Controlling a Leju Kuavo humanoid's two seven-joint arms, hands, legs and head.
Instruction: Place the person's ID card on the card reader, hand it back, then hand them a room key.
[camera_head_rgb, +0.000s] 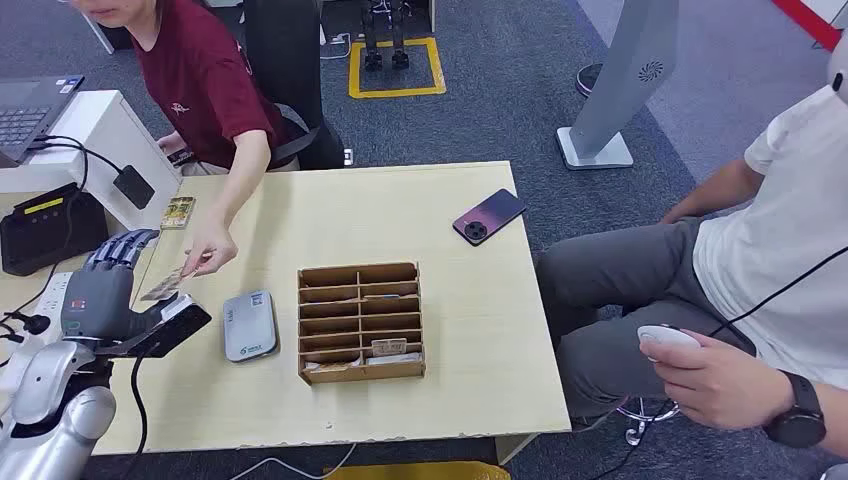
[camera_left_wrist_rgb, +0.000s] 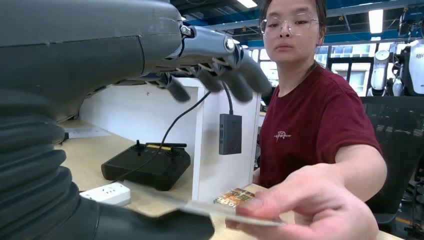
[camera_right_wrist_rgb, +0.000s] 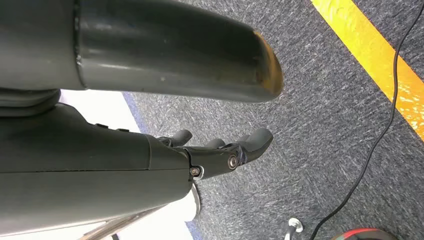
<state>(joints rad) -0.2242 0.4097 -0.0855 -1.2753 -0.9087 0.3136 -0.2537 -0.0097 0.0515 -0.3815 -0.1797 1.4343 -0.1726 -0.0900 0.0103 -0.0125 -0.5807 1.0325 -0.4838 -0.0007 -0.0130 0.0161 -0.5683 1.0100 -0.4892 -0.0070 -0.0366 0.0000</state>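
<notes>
The person in the red shirt reaches over the table and their hand (camera_head_rgb: 207, 256) pinches the ID card (camera_head_rgb: 163, 288), holding it out to my left hand (camera_head_rgb: 100, 292). In the left wrist view the card (camera_left_wrist_rgb: 200, 206) lies just over my thumb (camera_left_wrist_rgb: 150, 225), with my fingers (camera_left_wrist_rgb: 225, 70) spread well above it and not closed. The grey card reader (camera_head_rgb: 250, 325) lies flat on the table, to the right of that hand. A wooden slotted box (camera_head_rgb: 360, 322) beside the reader holds room key cards (camera_head_rgb: 388, 347). My right hand (camera_right_wrist_rgb: 220, 152) hangs over the carpet, fingers apart and holding nothing.
A phone (camera_head_rgb: 488, 216) lies at the table's far right. A small card (camera_head_rgb: 178, 212) rests near a white stand (camera_head_rgb: 110, 130). A black remote controller and power strip (camera_head_rgb: 50, 290) sit at my left. A second person (camera_head_rgb: 760, 300) sits on the right, holding a mouse.
</notes>
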